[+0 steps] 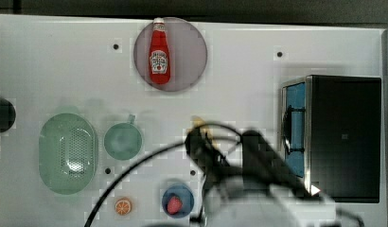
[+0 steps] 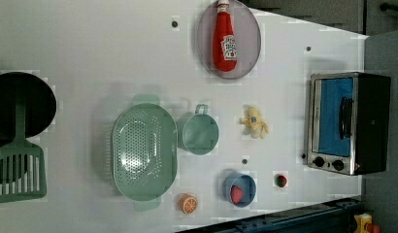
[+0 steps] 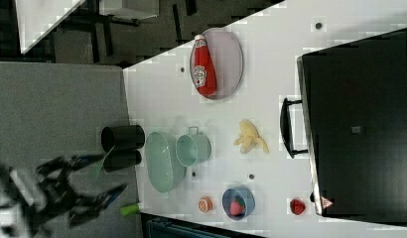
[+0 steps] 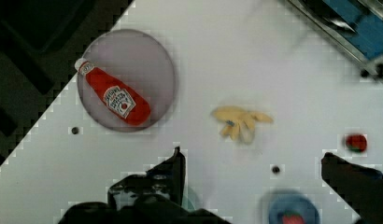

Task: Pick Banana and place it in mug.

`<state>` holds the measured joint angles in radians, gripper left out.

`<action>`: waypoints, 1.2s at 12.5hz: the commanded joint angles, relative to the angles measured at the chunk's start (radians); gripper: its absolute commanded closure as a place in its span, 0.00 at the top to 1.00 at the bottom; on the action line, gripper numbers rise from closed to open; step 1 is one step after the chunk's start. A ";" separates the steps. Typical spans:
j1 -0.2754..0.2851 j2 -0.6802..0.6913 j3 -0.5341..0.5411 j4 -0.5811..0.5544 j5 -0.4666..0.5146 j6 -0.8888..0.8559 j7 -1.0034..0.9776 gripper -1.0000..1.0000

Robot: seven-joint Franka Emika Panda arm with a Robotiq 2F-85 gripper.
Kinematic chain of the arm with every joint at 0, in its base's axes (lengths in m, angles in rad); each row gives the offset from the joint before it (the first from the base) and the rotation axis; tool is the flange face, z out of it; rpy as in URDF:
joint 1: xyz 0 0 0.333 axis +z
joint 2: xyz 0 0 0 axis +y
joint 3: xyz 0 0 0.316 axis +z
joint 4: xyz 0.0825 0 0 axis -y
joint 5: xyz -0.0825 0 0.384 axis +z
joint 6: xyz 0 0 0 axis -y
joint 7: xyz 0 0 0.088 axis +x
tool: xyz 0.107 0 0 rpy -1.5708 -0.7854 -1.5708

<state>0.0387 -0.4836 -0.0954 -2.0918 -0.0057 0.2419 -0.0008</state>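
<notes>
The worktop [image 2: 90,58] was a white surface dotted with small dark holes, and most of its far half lay bare. In the left view, going from its left, a dark pan [image 2: 22,104] sat at the edge with a green spatula [image 2: 17,170] across it, then a wide gap of open white. Next came the oval perforated basket [image 2: 144,151], with the mug [image 2: 199,133] just beside it on the left view's right, possibly touching, though the seam was too soft to tell. The banana [image 2: 254,122] lay peeled and splayed on bare worktop, apart from the mug and with free space all around it. Beyond it stood the toaster oven [image 2: 347,124], close to the worktop's edge.

Towards the left view's bottom edge sat an orange slice [image 2: 188,203], a blue bowl [image 2: 239,189] holding a strawberry, and a loose strawberry [image 2: 281,180]. At the far edge a ketchup bottle [image 2: 224,36] lay on a grey plate [image 2: 250,43].

In the wrist view the gripper [image 4: 252,182] hung spread wide and held nothing, its dark fingers [image 4: 173,170] well apart, above the worktop short of the banana [image 4: 238,122]. Dark flooring ran past the worktop's edge.
</notes>
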 commanded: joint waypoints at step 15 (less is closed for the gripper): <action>-0.012 0.798 0.020 -0.323 -0.001 0.770 -0.788 1.00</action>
<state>0.0468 0.3181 -0.0626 -2.4043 -0.0015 1.0234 -0.7197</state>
